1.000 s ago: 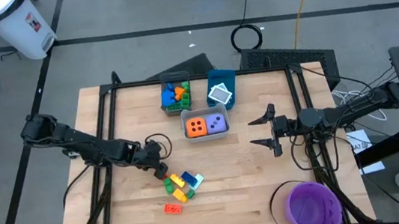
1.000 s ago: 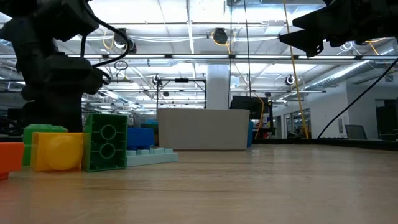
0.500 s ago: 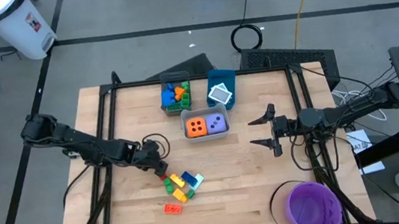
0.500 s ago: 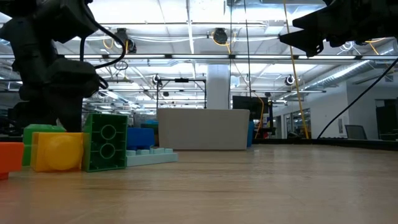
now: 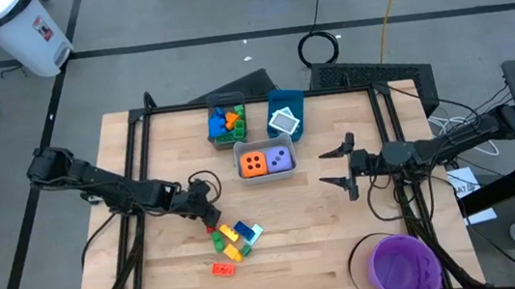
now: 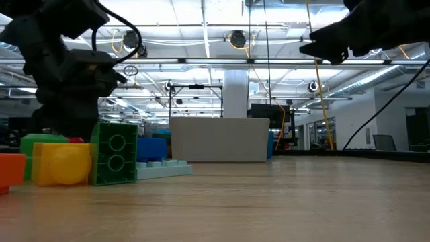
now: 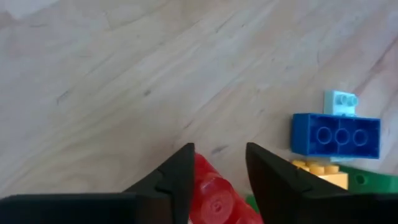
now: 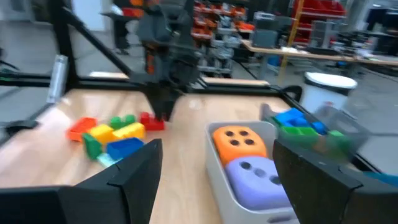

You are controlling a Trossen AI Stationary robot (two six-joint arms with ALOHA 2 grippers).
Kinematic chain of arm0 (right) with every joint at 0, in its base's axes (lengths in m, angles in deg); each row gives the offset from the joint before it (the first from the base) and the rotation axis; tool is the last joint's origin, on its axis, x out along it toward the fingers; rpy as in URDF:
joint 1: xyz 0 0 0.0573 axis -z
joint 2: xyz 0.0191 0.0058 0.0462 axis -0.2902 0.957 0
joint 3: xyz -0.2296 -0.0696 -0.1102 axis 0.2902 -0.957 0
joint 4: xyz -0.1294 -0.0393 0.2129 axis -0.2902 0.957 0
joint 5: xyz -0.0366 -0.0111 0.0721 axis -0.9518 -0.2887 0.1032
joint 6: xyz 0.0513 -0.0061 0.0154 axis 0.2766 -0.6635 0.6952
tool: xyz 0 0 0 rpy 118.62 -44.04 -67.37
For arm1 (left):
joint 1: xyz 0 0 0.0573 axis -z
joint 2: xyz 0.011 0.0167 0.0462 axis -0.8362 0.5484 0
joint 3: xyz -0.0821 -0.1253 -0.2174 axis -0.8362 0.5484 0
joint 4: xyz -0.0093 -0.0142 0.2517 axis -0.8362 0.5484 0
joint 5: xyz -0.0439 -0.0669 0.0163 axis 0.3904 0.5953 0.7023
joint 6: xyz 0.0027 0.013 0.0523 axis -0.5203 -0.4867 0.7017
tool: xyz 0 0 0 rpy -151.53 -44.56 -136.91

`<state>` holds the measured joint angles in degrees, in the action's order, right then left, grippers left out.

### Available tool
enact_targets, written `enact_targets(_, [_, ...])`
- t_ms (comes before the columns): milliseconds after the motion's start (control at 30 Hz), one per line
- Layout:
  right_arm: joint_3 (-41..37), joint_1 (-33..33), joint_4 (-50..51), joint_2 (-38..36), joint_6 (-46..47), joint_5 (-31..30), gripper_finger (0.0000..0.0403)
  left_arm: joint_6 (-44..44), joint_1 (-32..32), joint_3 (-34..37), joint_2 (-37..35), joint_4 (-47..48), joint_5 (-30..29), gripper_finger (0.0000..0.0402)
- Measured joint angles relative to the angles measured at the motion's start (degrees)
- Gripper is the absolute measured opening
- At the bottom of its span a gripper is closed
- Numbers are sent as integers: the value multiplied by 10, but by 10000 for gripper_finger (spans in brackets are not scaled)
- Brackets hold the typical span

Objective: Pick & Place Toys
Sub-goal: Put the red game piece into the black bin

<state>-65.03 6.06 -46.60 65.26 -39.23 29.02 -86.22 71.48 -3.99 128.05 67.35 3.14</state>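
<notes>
A pile of toys (image 5: 237, 240) lies on the table's near middle: green, yellow, blue and pale teal bricks (image 7: 336, 134). At the pile's far left edge is a red brick (image 7: 214, 194), and my left gripper (image 7: 219, 150) is closing on it. A single orange-red brick (image 5: 223, 269) lies nearer the front edge. My right gripper (image 5: 346, 166) hovers open above the table, to the right of a grey bin (image 5: 267, 171). That bin holds an orange die (image 8: 239, 138) and a purple die (image 8: 252, 177). My left gripper is closing to pinch the red brick's two opposite sides (image 7: 200, 180) between its two fingers. The fingers slant down at it from the table's left side. The brick sits low at the pile's edge, studs up; the fingers hide whether it rests on the wood.
At the far middle stand a grey bin with bricks (image 5: 226, 124) and a blue bin (image 5: 284, 101) with a white-teal tile. A round purple bowl (image 5: 406, 266) stands at the near right corner. Bare wood lies between the pile and the right gripper.
My left gripper has stayed at the pile's far left edge, tipped a little, and its fingers have drawn nearer together by the red brick. The brick now peeks out beside the green one in the low view. The pile has kept its place.
</notes>
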Motion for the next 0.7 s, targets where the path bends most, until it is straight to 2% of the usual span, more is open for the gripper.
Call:
enact_targets(233, [0,0,-18,19,2,-13,279,35,-12,0,0,-9,-6,109])
enact_targets(400, [0,0,-24,19,7,-13,279,78,-20,0,0,-11,-56,98])
enact_targets(533, [0,0,-24,19,8,-13,279,62,-29,0,0,-7,-60,116])
enact_targets(700, [0,0,-22,19,8,-13,279,58,-36,0,0,-5,-101,168])
